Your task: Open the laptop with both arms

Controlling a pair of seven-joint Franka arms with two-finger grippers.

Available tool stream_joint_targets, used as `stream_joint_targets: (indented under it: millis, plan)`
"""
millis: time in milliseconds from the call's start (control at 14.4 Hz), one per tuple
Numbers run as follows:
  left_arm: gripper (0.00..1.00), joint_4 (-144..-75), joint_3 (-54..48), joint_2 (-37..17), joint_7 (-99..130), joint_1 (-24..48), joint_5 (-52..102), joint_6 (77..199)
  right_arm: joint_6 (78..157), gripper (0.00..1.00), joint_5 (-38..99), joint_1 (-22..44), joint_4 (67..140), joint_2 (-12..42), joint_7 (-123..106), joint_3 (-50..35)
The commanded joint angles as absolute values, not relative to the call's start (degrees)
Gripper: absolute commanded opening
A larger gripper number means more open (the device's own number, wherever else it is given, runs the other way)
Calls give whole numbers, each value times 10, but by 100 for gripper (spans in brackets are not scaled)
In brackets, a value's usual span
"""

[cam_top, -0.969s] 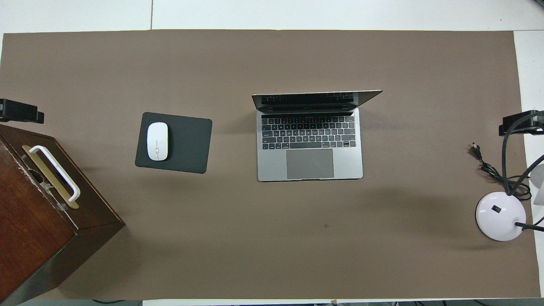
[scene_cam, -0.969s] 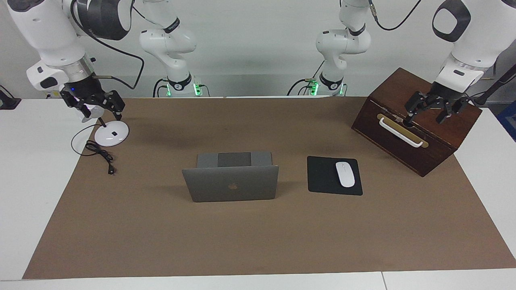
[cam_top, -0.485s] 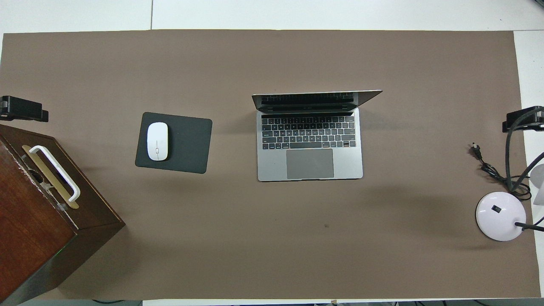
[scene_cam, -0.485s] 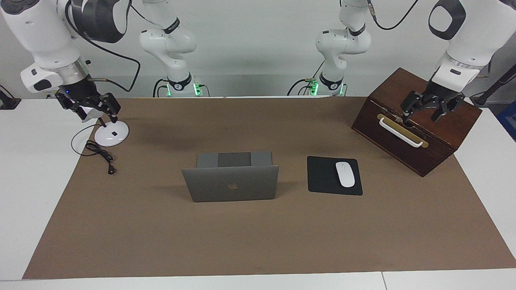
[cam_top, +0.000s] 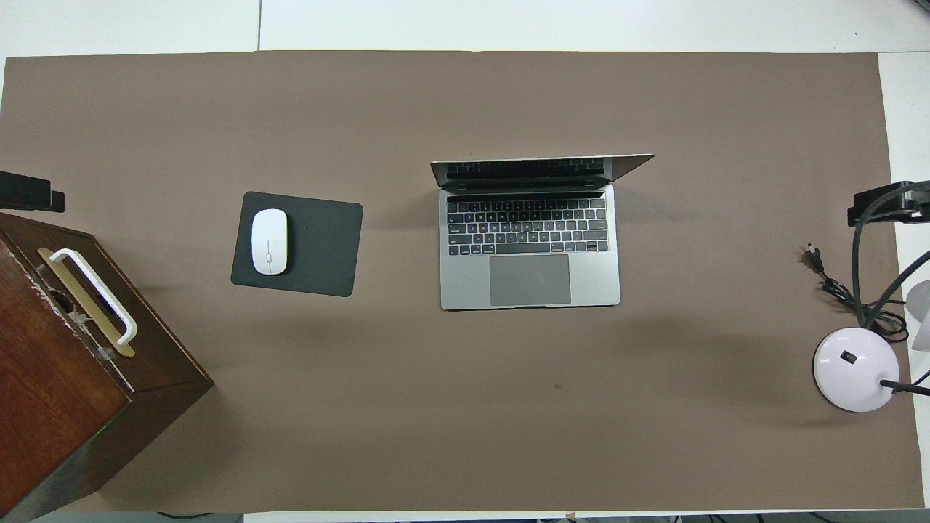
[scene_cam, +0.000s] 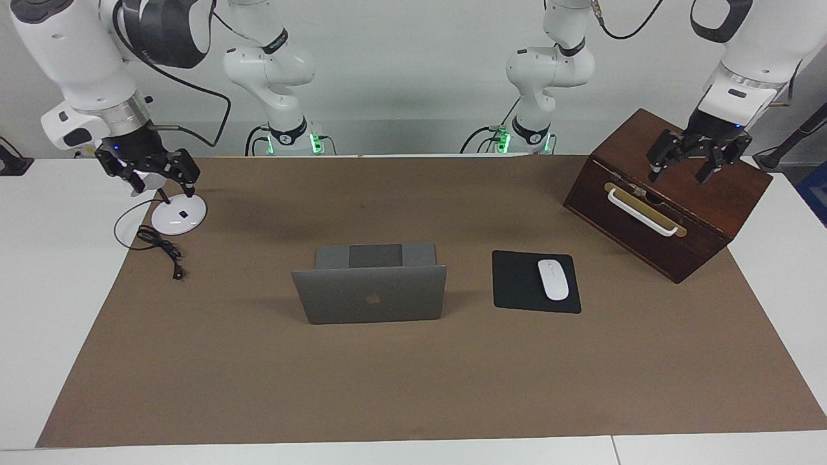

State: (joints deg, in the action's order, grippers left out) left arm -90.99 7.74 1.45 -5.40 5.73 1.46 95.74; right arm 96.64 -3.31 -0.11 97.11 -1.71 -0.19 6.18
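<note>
The silver-grey laptop (scene_cam: 371,294) stands open in the middle of the brown mat, its lid upright with the logo facing away from the robots. In the overhead view the laptop (cam_top: 530,247) shows its keyboard and trackpad. My left gripper (scene_cam: 680,172) hangs open over the top of the wooden box, well away from the laptop. Only its tip (cam_top: 29,193) shows from above. My right gripper (scene_cam: 164,186) hovers open over the lamp at the right arm's end, holding nothing. From above the right gripper (cam_top: 883,207) shows at the edge.
A dark wooden box (scene_cam: 665,219) with a white handle sits at the left arm's end. Between it and the laptop, a black mouse pad (scene_cam: 517,284) carries a white mouse (scene_cam: 553,279). A white desk lamp base (scene_cam: 179,214) and its black cable (scene_cam: 165,248) lie at the right arm's end.
The left gripper has risen a little over the wooden box. The right gripper has swayed slightly over the lamp. The laptop has not moved.
</note>
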Motion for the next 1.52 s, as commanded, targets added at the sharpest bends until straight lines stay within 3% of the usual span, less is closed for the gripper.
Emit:
stream_joint_targets:
  millis: [0,554,1454]
  plan:
    - [100,-921,79,26,-46,63,6,948,961,100,-21,-4,971,-20,-14,62]
    - [100,-968,81,55,-48,55,6,926,956,100,-9,-4,976,-24,11,62]
    - [100,-967,81,55,-43,62,5,924,953,100,-8,-4,978,-25,12,62]
